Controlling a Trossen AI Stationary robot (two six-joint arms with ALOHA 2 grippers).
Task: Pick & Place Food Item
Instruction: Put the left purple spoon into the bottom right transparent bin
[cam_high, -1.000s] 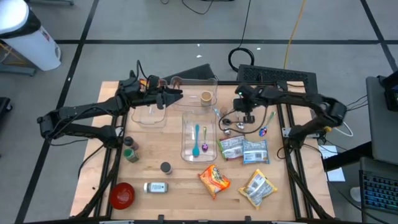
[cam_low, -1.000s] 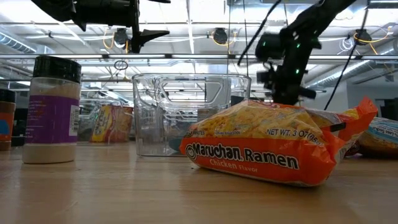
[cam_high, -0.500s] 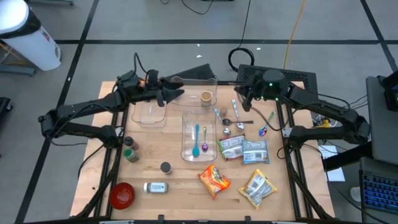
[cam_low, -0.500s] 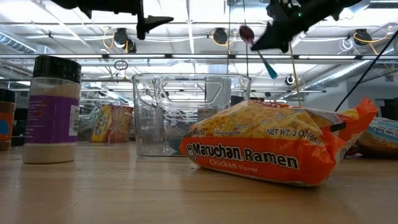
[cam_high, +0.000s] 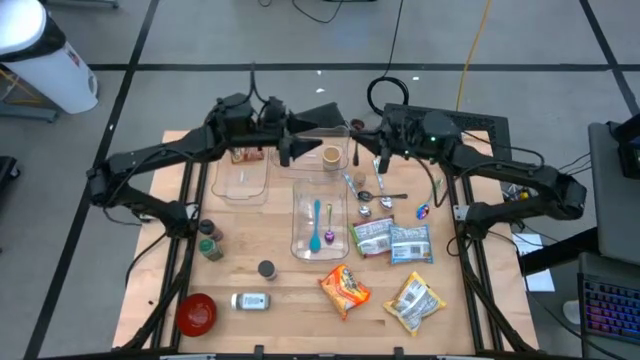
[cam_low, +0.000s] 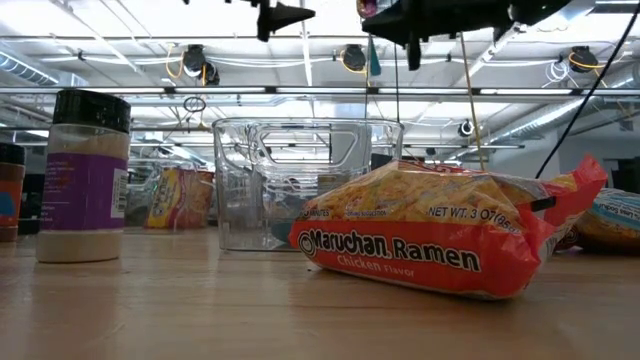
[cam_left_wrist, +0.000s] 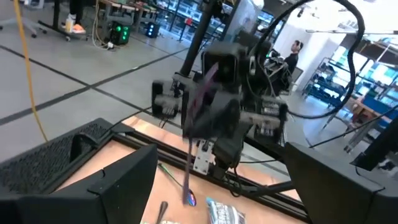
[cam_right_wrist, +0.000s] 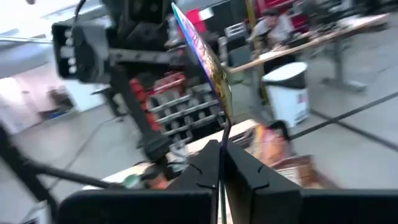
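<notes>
Since the earlier frame, both arms have swung toward the table's far centre and now face each other above it. Right gripper (cam_high: 378, 152) is closed on the thin handle of a purple-bowled spoon (cam_right_wrist: 202, 53), holding it raised over the far edge of the wooden table (cam_high: 290, 290). Left gripper (cam_high: 292, 150) hangs with fingers spread wide, empty, above the clear plastic bins (cam_high: 320, 143). Orange Maruchan ramen packet (cam_high: 344, 288) lies flat near the front edge, beside the yellow snack bag (cam_high: 415, 303). Clear tall container (cam_high: 318, 216) holds two spoons.
</notes>
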